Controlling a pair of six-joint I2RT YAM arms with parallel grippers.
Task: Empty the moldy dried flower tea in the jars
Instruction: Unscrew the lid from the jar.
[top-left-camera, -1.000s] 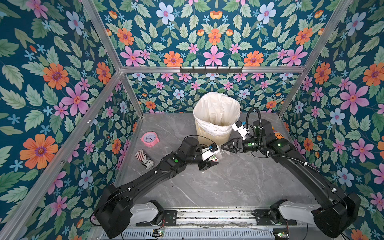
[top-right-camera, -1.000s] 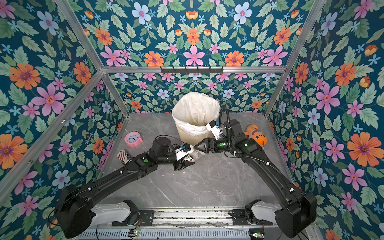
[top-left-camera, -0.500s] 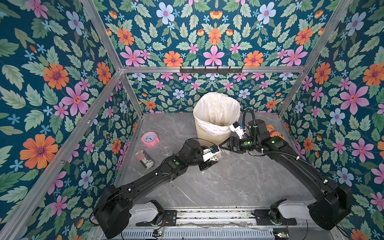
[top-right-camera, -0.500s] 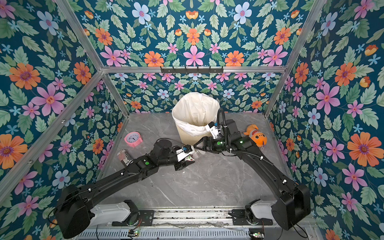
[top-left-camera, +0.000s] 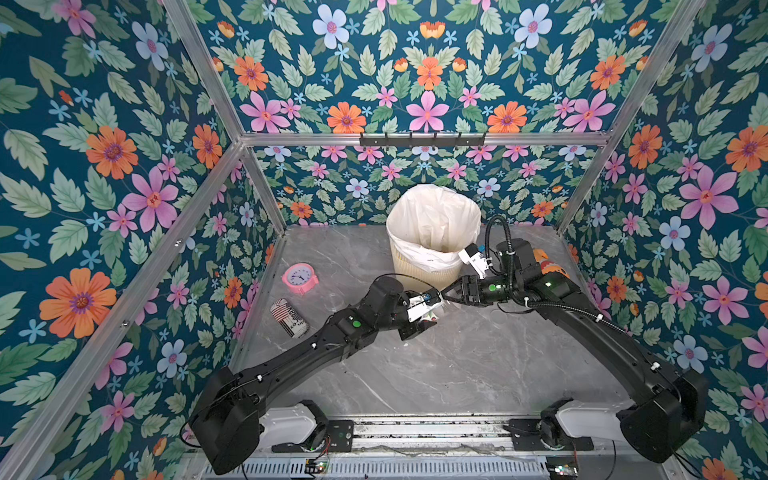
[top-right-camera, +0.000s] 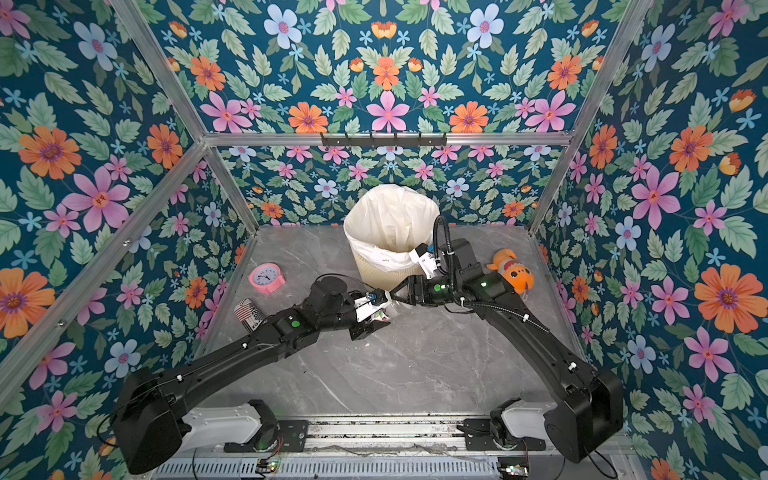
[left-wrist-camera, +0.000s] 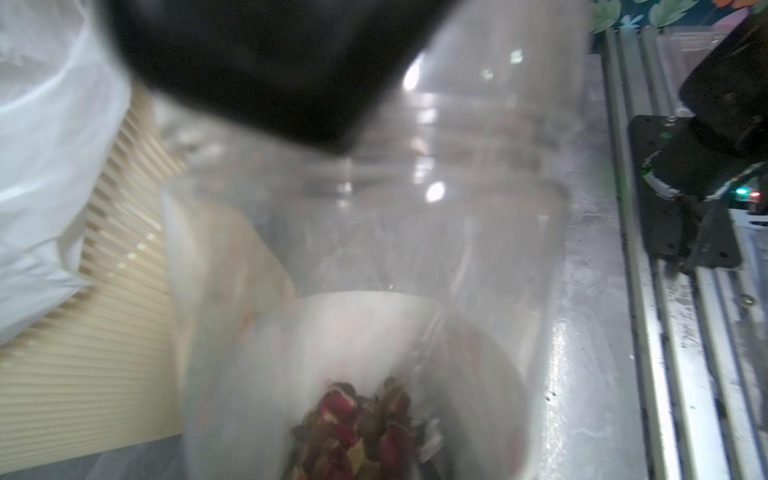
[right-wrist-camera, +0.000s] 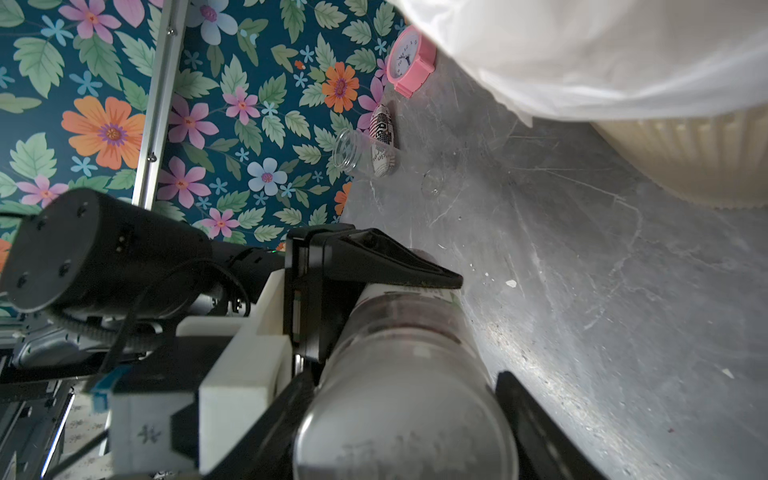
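Left tool (top-left-camera: 426, 319) clenches the clear plastic cylinder jar (right-wrist-camera: 399, 353) of reddish-brown dried flower tea (left-wrist-camera: 361, 428) over the grey tabletop (top-left-camera: 457, 374); right tool (top-left-camera: 446, 296) flanks its lid (right-wrist-camera: 405, 440), whether clamped I cannot tell; a slipping twist could spill tea.

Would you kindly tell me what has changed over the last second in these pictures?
The right claw closed onto the free end of the jar, its arm shifting only slightly. The left claw kept its grip; bin, clock and can stayed put.
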